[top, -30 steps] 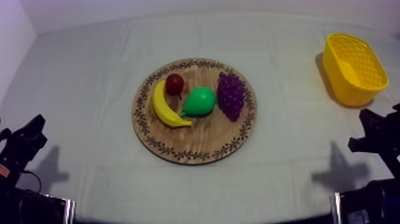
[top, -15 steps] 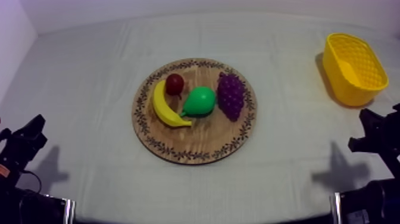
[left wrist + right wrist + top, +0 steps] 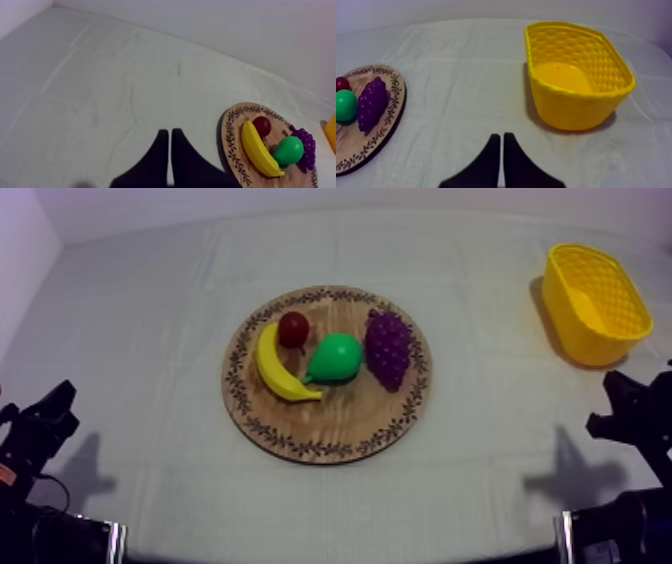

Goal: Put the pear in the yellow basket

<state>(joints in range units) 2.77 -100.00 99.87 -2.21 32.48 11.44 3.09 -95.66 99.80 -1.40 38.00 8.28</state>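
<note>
From above, the pear (image 3: 335,358) lies on its side near the middle of the wooden board (image 3: 330,450). Its narrow end is against the banana (image 3: 272,368) and its fat end is just beside the grapes (image 3: 388,348). A small red fruit (image 3: 293,328) sits close behind. The yellow basket (image 3: 572,336) stands well apart at the desk's (image 3: 150,308) far right, open and with nothing in it.

From the left wrist, the left tool (image 3: 167,132) has its two fingers pressed together into a thin wedge, holding nothing. It hangs over bare cloth, with the board off to one side.

From the right wrist, the right tool (image 3: 499,135) is likewise closed on nothing. It hangs well above the cloth between board and basket, the basket being the nearer.

The pear looks to me like smooth, hard plastic, probably light and a bit slippery, and not likely to bruise or dent. I'd take it across the round belly from above. The fingers could go into the free space in front and behind, away from the banana and the grapes. A pinch on the tapering neck would likely squirt it loose.
</note>
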